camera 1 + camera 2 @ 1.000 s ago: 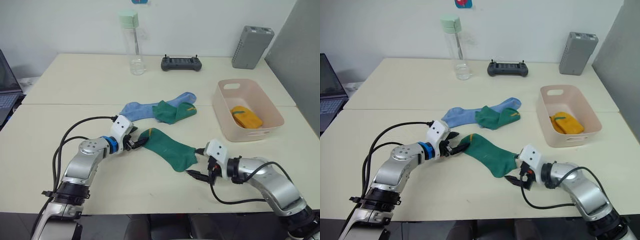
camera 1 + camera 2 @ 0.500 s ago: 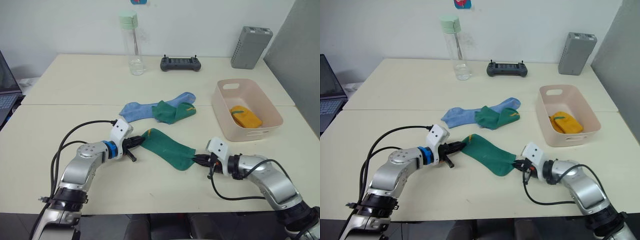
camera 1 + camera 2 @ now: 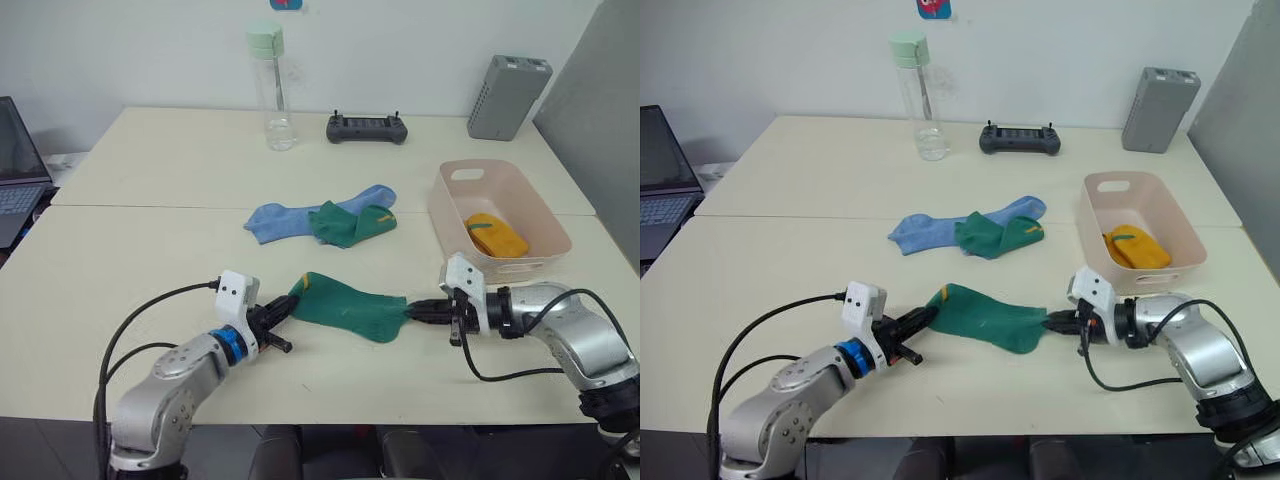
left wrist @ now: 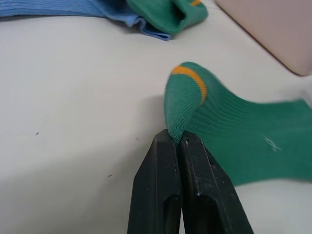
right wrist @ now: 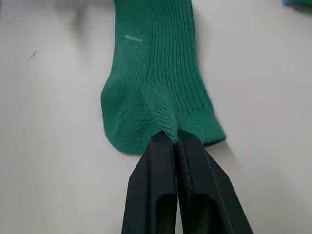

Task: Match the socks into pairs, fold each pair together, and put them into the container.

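A dark green sock (image 3: 350, 308) lies stretched flat near the table's front edge. My left gripper (image 3: 290, 305) is shut on its orange-striped toe end (image 4: 187, 80). The right gripper (image 3: 408, 313) is shut on its cuff end (image 5: 163, 124). Behind it, a second dark green sock (image 3: 345, 222) lies across two light blue socks (image 3: 285, 218). The pale pink container (image 3: 447, 232) stands at the right and holds a folded yellow pair (image 3: 497, 235).
At the back of the table stand a clear bottle with a green cap (image 3: 268, 90), a black controller (image 3: 366, 127) and a grey upright box (image 3: 507, 82). A laptop (image 3: 18, 165) sits at the far left edge.
Both grippers went from open to shut, each pinching one end of the green sock. The sock has since been drawn out straighter between them. The camera view has shifted.
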### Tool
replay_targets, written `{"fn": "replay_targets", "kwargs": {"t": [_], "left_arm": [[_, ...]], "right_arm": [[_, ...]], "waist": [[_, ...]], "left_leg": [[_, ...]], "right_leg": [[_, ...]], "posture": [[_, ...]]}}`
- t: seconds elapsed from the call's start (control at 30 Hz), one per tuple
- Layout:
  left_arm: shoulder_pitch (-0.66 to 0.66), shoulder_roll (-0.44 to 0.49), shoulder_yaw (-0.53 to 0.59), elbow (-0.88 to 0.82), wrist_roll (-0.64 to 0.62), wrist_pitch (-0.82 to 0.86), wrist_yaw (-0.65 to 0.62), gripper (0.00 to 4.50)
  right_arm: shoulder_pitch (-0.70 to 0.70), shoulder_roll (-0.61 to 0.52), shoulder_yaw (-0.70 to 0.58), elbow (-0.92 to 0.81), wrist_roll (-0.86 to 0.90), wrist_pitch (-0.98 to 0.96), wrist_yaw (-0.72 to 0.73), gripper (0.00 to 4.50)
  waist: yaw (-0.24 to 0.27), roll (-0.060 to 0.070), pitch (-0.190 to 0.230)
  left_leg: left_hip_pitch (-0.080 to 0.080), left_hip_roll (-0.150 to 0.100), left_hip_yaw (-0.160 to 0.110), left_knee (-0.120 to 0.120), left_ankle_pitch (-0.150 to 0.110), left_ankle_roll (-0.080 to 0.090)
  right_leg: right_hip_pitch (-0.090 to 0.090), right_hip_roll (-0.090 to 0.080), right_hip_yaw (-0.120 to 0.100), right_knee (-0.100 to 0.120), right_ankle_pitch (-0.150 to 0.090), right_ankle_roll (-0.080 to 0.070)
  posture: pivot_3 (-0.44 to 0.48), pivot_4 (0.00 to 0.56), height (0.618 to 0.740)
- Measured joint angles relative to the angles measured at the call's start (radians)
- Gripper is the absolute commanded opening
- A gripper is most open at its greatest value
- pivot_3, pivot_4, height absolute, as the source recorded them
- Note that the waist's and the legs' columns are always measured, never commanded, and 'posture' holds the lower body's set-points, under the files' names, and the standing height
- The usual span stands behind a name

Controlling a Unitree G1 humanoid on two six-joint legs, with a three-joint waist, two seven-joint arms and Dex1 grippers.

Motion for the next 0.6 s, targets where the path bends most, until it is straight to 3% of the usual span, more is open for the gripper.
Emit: {"fn": "replay_targets", "kwargs": {"t": [0.1,0.3,0.43,0.6], "left_arm": [[0.026,0.0,-0.006,-0.007,0.0,0.003,0.016,0.0],[0.062,0.005,0.012,-0.017,-0.04,0.022,0.027,0.0],[0.077,0.02,0.04,-0.05,-0.102,0.043,0.014,0.94],[0.086,0.146,0.124,-0.045,-0.191,0.071,-0.072,2.45]], "right_arm": [[-0.022,0.0,0.005,0.045,-0.029,-0.047,0.01,1.08],[-0.029,0.001,0.003,0.099,-0.043,-0.099,0.011,3.22],[-0.022,0.002,-0.041,0.054,0.004,-0.047,0.001,4.5],[-0.023,0.044,-0.109,-0.069,0.101,0.084,-0.067,4.5]], "waist": [[-0.002,0.0,0.0],[-0.003,0.0,0.0],[-0.002,0.0,0.0],[-0.004,0.0,0.0]], "left_leg": [[0.0,0.0,0.001,0.0,0.0,0.0],[0.0,0.0,0.001,0.0,0.0,0.0],[0.0,0.0,0.001,0.0,0.0,0.0],[0.0,0.001,0.0,-0.001,0.0,0.0]], "right_leg": [[0.0,0.0,0.001,0.0,0.0,0.0],[-0.001,0.0,0.0,0.0,0.0,-0.001],[-0.001,0.0,0.001,0.0,0.0,-0.001],[-0.002,0.0,0.0,0.001,-0.004,-0.008]], "posture": [[0.0,0.15,0.74],[0.0,0.15,0.74],[0.0,0.15,0.74],[0.0,0.15,0.74]]}}
